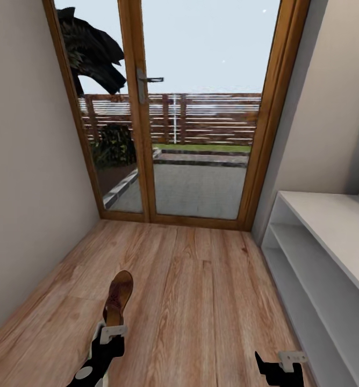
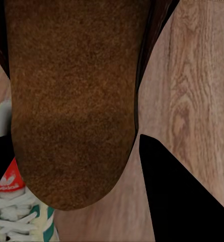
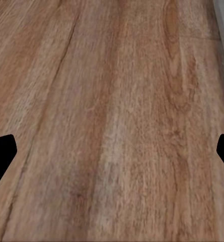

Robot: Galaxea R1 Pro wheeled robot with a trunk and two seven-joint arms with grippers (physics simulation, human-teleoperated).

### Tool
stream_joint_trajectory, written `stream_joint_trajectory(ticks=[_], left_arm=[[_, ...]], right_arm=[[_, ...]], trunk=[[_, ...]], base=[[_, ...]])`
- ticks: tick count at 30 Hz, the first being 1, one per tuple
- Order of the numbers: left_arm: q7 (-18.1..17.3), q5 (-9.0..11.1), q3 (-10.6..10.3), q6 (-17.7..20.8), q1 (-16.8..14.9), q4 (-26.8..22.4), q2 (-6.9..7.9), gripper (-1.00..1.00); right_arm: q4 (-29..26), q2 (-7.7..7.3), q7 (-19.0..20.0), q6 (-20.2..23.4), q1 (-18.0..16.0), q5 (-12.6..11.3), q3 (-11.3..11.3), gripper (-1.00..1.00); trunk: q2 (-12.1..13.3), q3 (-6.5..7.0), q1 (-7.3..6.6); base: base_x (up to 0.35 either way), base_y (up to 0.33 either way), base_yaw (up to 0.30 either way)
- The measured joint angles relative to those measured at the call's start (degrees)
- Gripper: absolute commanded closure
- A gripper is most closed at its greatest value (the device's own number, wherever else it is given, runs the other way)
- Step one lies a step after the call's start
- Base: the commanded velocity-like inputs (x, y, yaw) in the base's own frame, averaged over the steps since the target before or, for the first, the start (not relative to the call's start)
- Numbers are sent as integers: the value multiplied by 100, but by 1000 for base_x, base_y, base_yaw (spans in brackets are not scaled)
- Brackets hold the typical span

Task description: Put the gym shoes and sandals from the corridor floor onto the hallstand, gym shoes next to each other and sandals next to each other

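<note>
Narrow corridor ending at a tall glazed door in a warm wooden frame, with a paved yard and slatted fence beyond the glass. Underfoot, corridor floor of light brown wood-grain planks, smooth and faintly glossy.

To the right of the door, hard against the wall: hallstand, low, pale grey-white, matte, with a flat top and long open compartments (no shoes visible on the part in view).

Well short of the door, toward the left wall: left gripper, black with a pale bracket, clamped on a sandal. Sandal dark brown, leathery, with a tan rounded footbed, pointing away toward the door and lifted above the planks. From the left wrist camera, the sandal's grainy, suede-like brown sole, rounded at its end, between two black fingers; past it, on the planks, part of a gym shoe with white laces, green stripes and a red patch.

Nearer the hallstand than the door: right gripper, low over bare planks, fingers spread wide apart, nothing between them.
</note>
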Motion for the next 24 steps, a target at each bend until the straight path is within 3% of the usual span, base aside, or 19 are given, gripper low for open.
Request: stream_joint_trajectory(ticks=[7,17,24], left_arm=[[3,0,1,1,1,-1,0,100],[4,1,1,0,2,-8,0,100],[4,0,2,1,1,-14,0,100]], right_arm=[[0,0,0,0,0,0,0,-100],[-2,0,0,1,0,0,-1,-100],[0,0,0,0,0,0,0,-100]], trunk=[[0,0,0],[0,0,-1],[0,0,0]], base=[[42,-11,0],[209,-111,0],[52,-28,0]])
